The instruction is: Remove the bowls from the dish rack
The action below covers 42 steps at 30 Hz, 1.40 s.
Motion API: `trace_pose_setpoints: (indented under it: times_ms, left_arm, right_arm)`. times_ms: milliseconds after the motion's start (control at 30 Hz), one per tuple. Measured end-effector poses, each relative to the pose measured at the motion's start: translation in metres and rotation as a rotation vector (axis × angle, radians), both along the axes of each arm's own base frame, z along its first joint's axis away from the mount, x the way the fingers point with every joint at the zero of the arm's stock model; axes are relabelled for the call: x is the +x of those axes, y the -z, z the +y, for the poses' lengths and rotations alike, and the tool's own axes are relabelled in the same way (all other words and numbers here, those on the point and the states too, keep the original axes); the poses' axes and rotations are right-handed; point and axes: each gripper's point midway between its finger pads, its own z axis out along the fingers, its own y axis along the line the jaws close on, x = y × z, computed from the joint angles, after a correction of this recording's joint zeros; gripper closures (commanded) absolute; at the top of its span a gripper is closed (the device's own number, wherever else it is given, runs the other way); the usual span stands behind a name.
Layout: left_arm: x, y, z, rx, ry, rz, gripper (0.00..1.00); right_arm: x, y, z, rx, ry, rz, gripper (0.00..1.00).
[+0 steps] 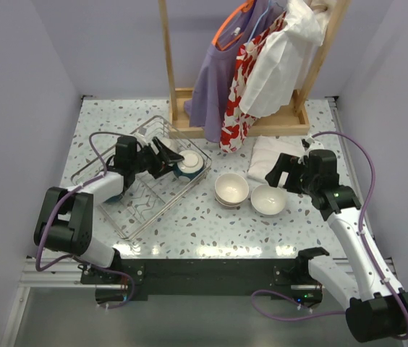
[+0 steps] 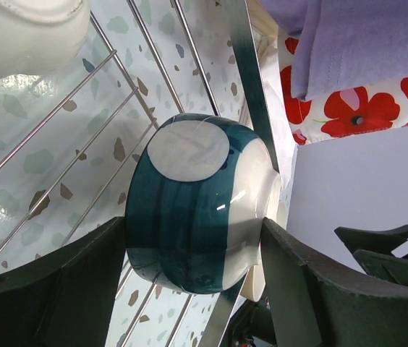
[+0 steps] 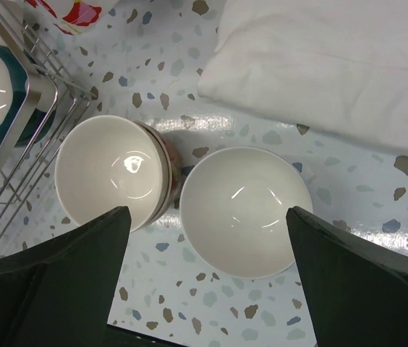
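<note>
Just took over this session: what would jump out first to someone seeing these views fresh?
The left gripper straddles the teal-banded bowl tilted in the dish rack at left; whether it grips is unclear. Right of the rack, a stack of bowls and a single white bowl sit on the table, close to the open right gripper.

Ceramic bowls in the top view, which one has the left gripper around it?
The teal-banded white bowl, tipped on its side in the silver wire dish rack, flanked by the left gripper; another bowl showing teal is partly hidden under the left arm.
</note>
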Motion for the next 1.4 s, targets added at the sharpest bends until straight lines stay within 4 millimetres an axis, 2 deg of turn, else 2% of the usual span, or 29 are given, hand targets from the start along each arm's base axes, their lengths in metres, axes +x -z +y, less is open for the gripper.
trace_pose_setpoints:
  times_ms: [133,367,700,1067,1233,1400]
  left_arm:
    - [0.0,0.0,0.0,0.003,0.001,-0.003,0.47]
    - [-0.007,0.004,0.006,0.068,0.012,-0.003,0.56]
    - [-0.001,-0.002,0.026,0.279,0.033,-0.063,0.6]
    - [0.0,-0.028,0.042,0.452,0.109,-0.213,0.62]
    - [-0.005,-0.033,0.044,0.528,0.161,-0.275,0.64]
    - [-0.016,-0.038,0.031,0.612,0.265,-0.352,0.64]
  right_arm:
    - [0.0,0.002,0.001,0.002,-0.003,0.007,0.07]
    - [0.0,0.002,0.01,0.032,-0.045,0.026,0.07]
    - [0.003,-0.004,0.034,0.067,-0.139,0.039,0.07]
    - [0.011,-0.021,0.083,0.101,-0.263,0.046,0.07]
    - [0.014,-0.022,0.095,0.123,-0.272,0.071,0.07]
    - [0.021,-0.023,0.109,0.14,-0.281,0.102,0.07]
